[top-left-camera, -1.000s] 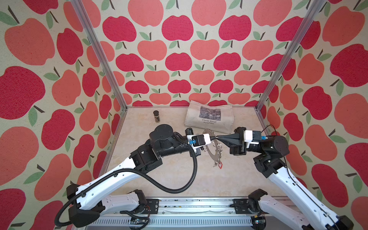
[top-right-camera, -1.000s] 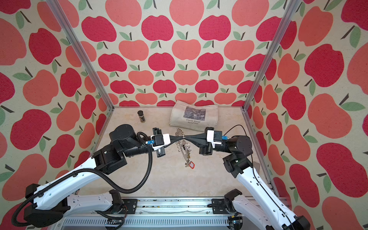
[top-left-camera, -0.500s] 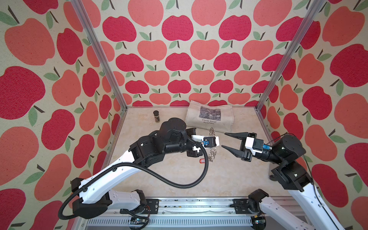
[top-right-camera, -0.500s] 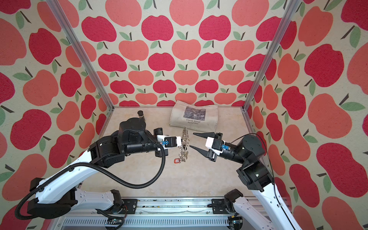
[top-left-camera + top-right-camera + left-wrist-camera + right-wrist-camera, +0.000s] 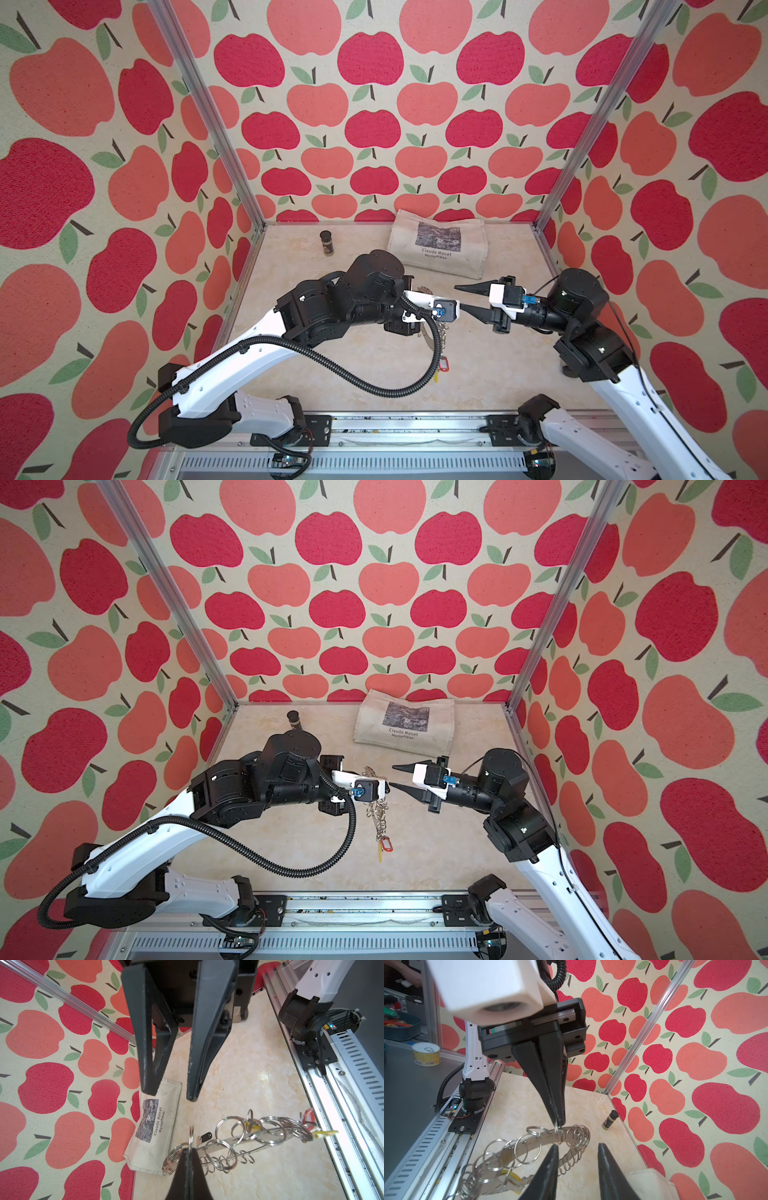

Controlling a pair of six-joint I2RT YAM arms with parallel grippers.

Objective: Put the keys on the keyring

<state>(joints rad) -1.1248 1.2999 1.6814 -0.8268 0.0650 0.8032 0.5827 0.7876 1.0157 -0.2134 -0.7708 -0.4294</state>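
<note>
1. Silver key with black oval tag (image 5: pixel 204 1138): beside the clamped wire ring (image 5: pixel 191 1136); threaded or not, unclear.
2. Grey metal keyring disc (image 5: pixel 268 1132) hangs from left gripper (image 5: pixel 189 1150), fingers pinching that ring.
3. Right gripper (image 5: pixel 170 1096), fingers apart, empty, faces it.

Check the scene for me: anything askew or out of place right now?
The keyring hangs tilted, dangling from one wire ring pinched in the shut left gripper. The black-tagged key shows beside that ring; whether it is threaded on I cannot tell. The right gripper is open, empty.
</note>
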